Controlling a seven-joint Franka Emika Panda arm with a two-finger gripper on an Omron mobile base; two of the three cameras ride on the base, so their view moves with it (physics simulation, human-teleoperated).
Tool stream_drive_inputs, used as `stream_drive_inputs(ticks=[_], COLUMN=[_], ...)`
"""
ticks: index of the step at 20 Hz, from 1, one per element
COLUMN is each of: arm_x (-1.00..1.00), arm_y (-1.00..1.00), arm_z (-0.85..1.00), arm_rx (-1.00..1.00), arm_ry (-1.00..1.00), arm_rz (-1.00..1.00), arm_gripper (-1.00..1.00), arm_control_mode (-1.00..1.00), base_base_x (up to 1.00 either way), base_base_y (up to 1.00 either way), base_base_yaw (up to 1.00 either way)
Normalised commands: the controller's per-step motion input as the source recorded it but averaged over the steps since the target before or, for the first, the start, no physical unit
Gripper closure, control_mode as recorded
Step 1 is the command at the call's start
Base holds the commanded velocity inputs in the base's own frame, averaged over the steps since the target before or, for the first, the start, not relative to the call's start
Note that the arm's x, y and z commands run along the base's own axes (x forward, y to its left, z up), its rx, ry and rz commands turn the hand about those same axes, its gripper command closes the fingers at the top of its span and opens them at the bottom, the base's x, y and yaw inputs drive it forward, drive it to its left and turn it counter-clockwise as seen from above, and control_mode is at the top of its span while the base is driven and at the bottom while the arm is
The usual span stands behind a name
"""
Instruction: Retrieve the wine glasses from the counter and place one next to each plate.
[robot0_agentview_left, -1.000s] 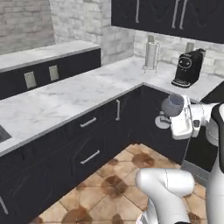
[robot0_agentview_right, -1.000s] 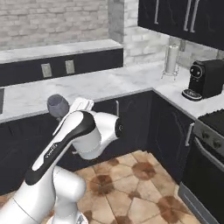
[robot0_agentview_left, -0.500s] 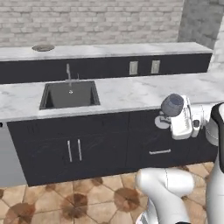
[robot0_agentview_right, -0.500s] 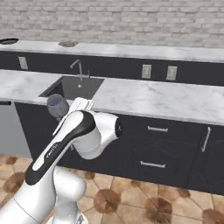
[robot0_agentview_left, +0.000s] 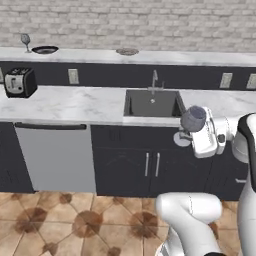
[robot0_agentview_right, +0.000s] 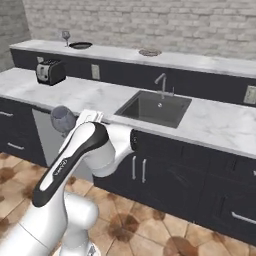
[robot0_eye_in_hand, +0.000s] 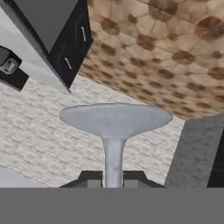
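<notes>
Along the brick wall: counter of white veined marble with a sunken sink and a toaster at its far left; raised back ledge carrying two plates, one beside a standing wine glass, the other plate alone. Gripper, carried in front of the cabinets: fingers closed on the stem of the second wine glass, foot pointing down toward the floor, bowl up
</notes>
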Motion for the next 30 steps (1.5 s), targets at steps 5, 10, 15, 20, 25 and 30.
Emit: stream_drive_inputs(ticks=[5,10,15,20,25,30], arm_x=[0.00,0.00,0.00,0.00,0.00,0.00], arm_y=[0.00,0.00,0.00,0.00,0.00,0.00], arm_z=[0.00,0.00,0.00,0.00,0.00,0.00], arm_rx=[0.00,0.00,0.00,0.00,0.00,0.00], arm_ry=[0.00,0.00,0.00,0.00,0.00,0.00], arm_rz=[0.00,0.00,0.00,0.00,0.00,0.00], arm_gripper=[1.00,1.00,1.00,1.00,1.00,1.00], arm_control_mode=[1.00,1.00,1.00,1.00,1.00,1.00], base_base_x=[0.60,0.69,0.75,1.00,1.00,0.74], base_base_y=[1.00,1.00,1.00,1.00,1.00,1.00], base_base_yaw=[0.23,0.25,0.26,0.08,0.00,0.00])
